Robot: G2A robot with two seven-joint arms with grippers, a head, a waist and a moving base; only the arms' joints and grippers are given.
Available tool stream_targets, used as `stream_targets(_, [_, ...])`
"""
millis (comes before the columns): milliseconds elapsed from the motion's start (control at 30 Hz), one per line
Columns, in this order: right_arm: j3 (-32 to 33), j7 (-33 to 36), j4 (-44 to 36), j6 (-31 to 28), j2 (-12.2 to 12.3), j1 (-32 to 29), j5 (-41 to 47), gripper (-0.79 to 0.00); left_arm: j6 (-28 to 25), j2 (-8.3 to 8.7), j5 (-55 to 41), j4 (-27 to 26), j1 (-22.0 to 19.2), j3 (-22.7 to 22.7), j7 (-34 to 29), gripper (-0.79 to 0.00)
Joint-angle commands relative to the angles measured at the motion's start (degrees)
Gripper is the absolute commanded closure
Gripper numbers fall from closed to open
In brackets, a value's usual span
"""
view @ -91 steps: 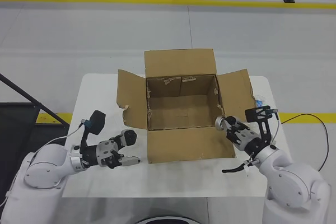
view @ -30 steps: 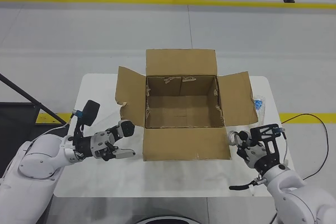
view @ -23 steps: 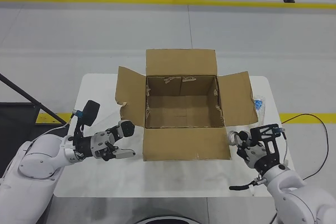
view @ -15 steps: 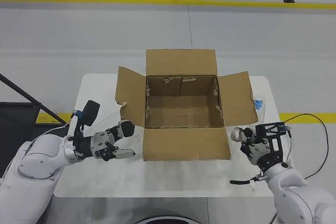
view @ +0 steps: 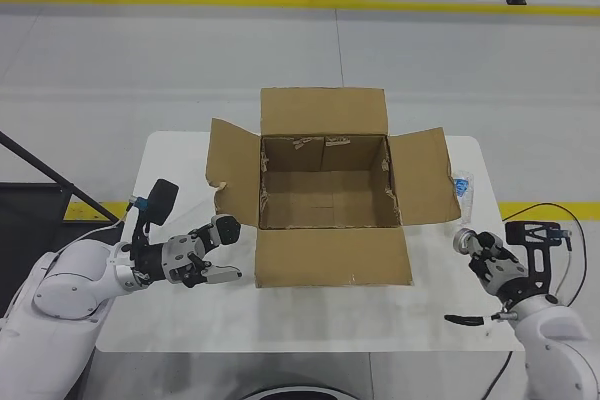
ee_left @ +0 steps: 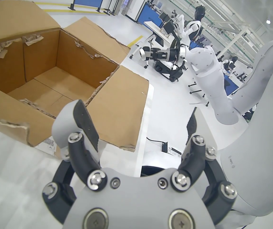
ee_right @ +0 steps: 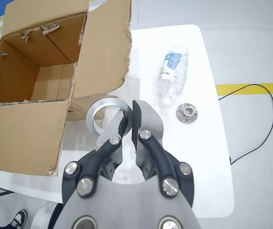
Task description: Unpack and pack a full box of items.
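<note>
The open cardboard box (view: 325,185) stands mid-table with all flaps spread, and its inside is bare (ee_right: 48,75). My right gripper (ee_right: 129,114) is shut on the rim of a metal ring (ee_right: 96,115), held above the table to the right of the box's near right corner (view: 475,248). A clear plastic bottle (ee_right: 173,71) lies on the table beyond it, with a small metal flange (ee_right: 186,113) beside its cap. My left gripper (ee_left: 136,117) is open and holds nothing, just left of the box's front flap (view: 215,255).
The white table (view: 180,160) has rounded corners, and its right edge is close to my right gripper. The box's right flap (ee_right: 105,48) overhangs the table beside the bottle. A black cable (ee_right: 265,110) runs over the floor past the right edge.
My right gripper has carried the ring to the right, away from the box's front corner toward the table's right edge. The left arm has risen slightly.
</note>
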Motion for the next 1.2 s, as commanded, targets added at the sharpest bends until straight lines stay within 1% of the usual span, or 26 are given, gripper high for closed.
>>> stream_targets(0, [0.26, 0.4, 0.09, 0.38, 0.16, 0.47, 0.04, 0.0, 0.0, 0.0, 0.0, 0.0, 0.0, 0.0, 0.0, -0.785])
stream_targets(300, [0.3, 0.51, 0.04, 0.57, 0.21, 0.57, 0.12, 0.0, 0.0, 0.0, 0.0, 0.0, 0.0, 0.0, 0.0, -0.785])
stream_targets(433, [-1.12, -0.76, 0.53, 0.26, 0.42, 0.33, -1.63, 0.0, 0.0, 0.0, 0.0, 0.0, 0.0, 0.0, 0.0, -0.785])
stream_targets(600, [-2.09, 0.33, 1.24, 0.91, 0.78, 1.67, -2.49, 0.0, 0.0, 0.0, 0.0, 0.0, 0.0, 0.0, 0.0, -0.785])
stream_targets(967, [-3.51, 4.46, 4.19, 1.76, 1.81, 3.94, -12.13, 0.0, 0.0, 0.0, 0.0, 0.0, 0.0, 0.0, 0.0, -0.785])
stream_targets(1167, [-3.32, 4.78, 8.61, 2.53, 2.15, 4.98, -13.54, 0.0, 0.0, 0.0, 0.0, 0.0, 0.0, 0.0, 0.0, -0.785])
